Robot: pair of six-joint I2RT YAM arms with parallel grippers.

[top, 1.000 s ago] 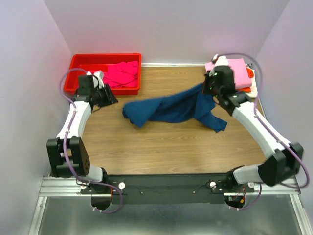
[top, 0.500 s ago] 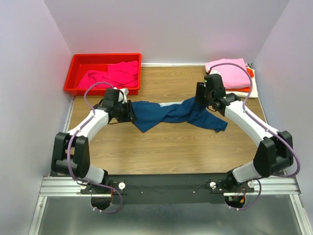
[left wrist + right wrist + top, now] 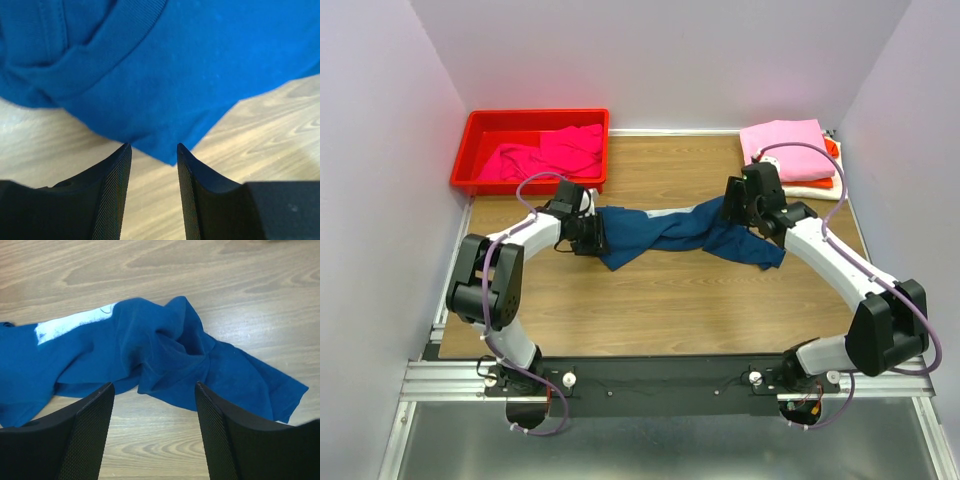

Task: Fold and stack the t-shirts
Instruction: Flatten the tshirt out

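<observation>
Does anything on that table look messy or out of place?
Yes. The navy t-shirt lies crumpled and twisted into a rope-like strip across the table, unlike the flat folded stack in the far right corner. Magenta shirts sit heaped loosely in the red bin.

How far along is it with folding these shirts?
A folded stack, pink shirt on top, sits at the far right corner. In hand: the navy shirt lies crumpled mid-table, with the left tool at its left end and the right tool open above its right end, neither gripping. Left: folding it, plus the magenta shirts in the red bin.
</observation>
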